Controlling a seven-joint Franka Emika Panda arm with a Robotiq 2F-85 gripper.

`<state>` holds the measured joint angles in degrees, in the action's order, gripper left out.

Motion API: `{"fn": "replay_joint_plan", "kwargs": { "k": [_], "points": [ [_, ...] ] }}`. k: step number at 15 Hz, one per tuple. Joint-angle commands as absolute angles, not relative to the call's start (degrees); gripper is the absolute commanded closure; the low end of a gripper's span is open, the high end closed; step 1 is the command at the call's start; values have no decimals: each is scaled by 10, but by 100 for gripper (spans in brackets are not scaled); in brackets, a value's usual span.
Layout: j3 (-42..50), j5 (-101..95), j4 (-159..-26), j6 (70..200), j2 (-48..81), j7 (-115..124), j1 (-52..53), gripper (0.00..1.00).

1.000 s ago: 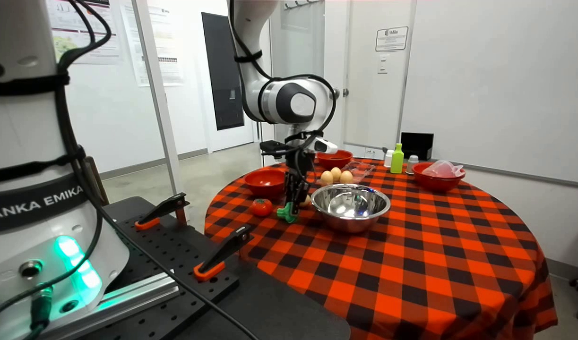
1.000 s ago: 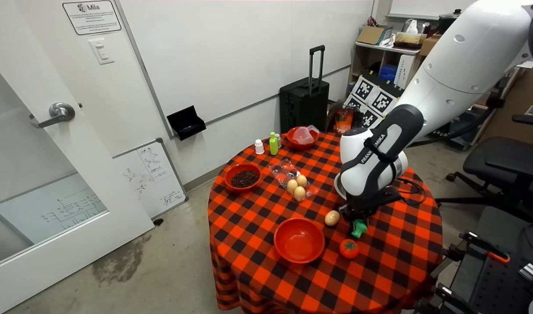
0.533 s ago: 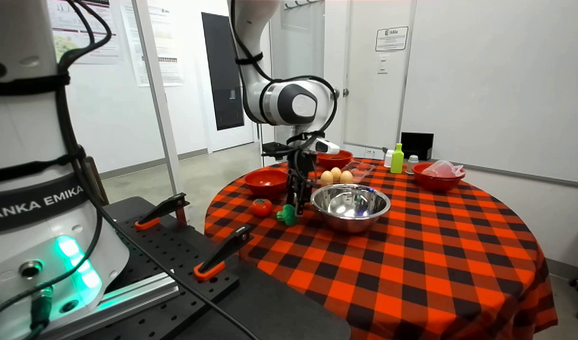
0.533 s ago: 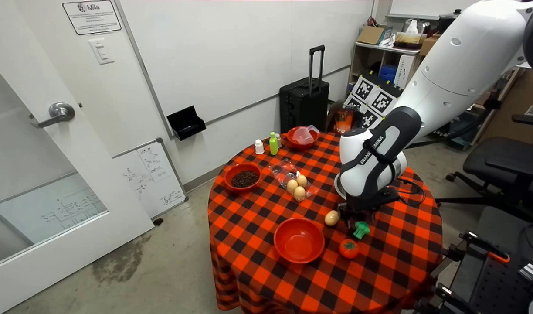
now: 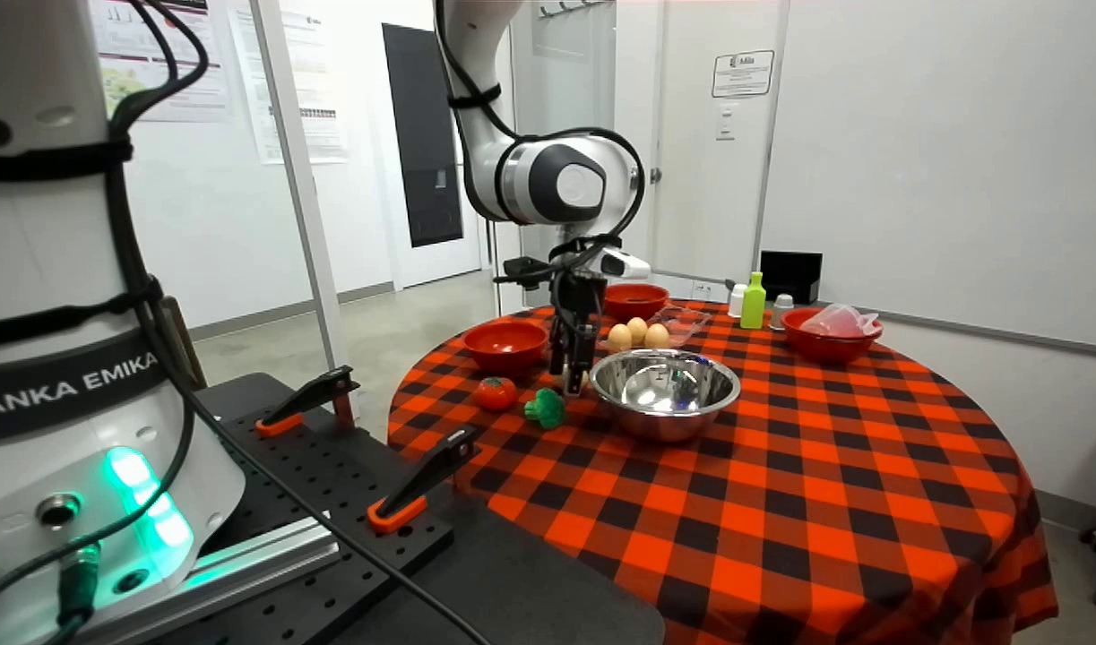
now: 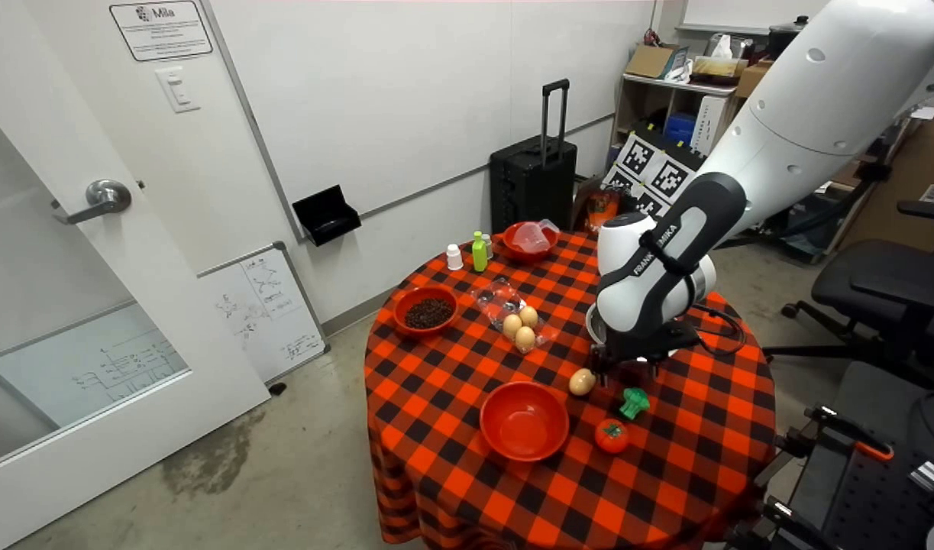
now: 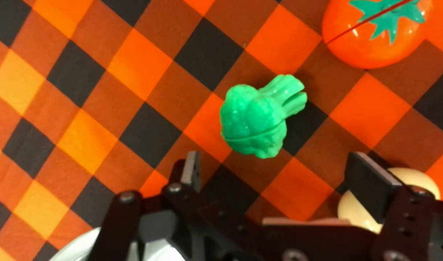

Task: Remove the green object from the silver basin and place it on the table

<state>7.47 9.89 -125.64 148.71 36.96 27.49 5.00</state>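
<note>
Lying on table near apparent “FRANKA” arm: broccoli.

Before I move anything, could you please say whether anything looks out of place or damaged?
One egg looks stray: it lies on the table near the gripper, apart from the three eggs at the clear tray. Thin lines cross the tomato and the green broccoli, perhaps just seams. I see no spill.
</note>
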Motion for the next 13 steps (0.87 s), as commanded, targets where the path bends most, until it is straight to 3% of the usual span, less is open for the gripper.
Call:
{"fn": "replay_joint_plan", "kwargs": {
  "k": [1,13],
  "points": [
    [74,109,-1282,1478,317,276,43,0],
    [63,109,-1285,1476,245,270,21,0]
  ]
}}
